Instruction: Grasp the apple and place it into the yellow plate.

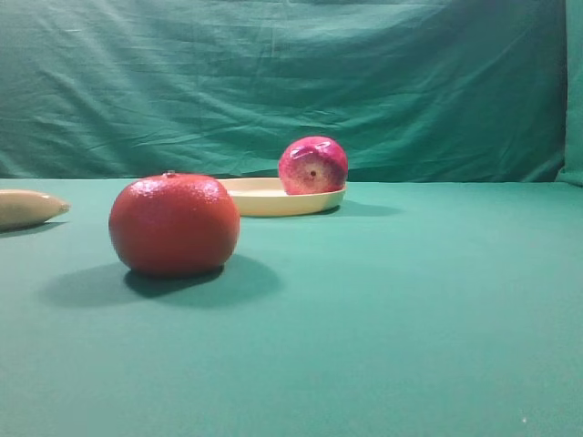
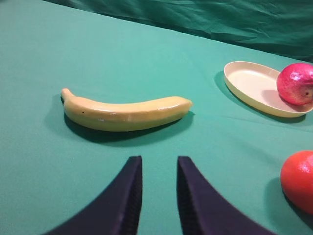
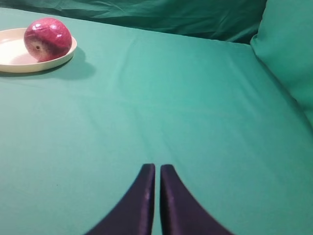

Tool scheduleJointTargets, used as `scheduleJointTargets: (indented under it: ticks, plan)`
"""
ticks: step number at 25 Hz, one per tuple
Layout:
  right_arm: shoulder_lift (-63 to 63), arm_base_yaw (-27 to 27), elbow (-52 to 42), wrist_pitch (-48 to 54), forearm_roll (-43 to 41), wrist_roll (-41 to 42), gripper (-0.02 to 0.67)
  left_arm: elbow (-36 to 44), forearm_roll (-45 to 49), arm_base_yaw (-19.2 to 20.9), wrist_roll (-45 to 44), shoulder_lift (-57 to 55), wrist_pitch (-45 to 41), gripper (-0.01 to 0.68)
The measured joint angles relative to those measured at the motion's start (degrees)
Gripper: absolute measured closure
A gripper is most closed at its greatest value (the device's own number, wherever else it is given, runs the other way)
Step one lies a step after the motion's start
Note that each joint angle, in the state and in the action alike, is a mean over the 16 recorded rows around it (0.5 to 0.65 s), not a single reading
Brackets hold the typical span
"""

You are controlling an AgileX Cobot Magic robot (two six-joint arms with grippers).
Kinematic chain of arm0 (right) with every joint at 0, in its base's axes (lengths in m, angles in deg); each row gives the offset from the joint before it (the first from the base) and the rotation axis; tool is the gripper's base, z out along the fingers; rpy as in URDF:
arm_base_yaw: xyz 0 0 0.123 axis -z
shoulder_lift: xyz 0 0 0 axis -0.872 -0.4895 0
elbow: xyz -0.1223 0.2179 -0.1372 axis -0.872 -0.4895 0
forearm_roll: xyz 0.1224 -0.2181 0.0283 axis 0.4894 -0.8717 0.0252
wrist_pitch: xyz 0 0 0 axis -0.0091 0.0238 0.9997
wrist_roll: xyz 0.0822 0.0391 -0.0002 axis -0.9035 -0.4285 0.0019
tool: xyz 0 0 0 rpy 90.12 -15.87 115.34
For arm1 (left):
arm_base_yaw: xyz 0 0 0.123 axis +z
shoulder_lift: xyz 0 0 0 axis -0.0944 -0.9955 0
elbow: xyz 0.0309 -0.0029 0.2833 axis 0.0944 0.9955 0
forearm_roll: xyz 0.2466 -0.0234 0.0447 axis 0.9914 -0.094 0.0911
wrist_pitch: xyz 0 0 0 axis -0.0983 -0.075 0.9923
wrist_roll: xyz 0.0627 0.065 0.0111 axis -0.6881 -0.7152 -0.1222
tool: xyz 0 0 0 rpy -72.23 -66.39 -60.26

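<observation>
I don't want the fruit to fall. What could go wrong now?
1. The apple sits at the right edge of the plate, partly over the rim, so it might roll off onto the cloth.
2. The red fruit stands loose near the plate; a low-swinging arm might nudge it.
3. The banana lies right ahead of the left gripper; moving forward might push it.

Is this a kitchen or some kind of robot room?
Probably a robot test setup, not a kitchen: green cloth covers the table and hangs as a backdrop, and only a banana, an orange-red fruit and an apple on a yellow plate are laid out.
</observation>
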Motion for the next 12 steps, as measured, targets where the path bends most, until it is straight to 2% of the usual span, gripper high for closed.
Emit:
scheduleJointTargets:
  ticks: [12]
  plan:
    - [0.00, 0.00, 0.00, 0.07, 0.00, 0.08, 0.649, 0.00, 0.00, 0.00, 0.00, 0.00, 0.00, 0.516]
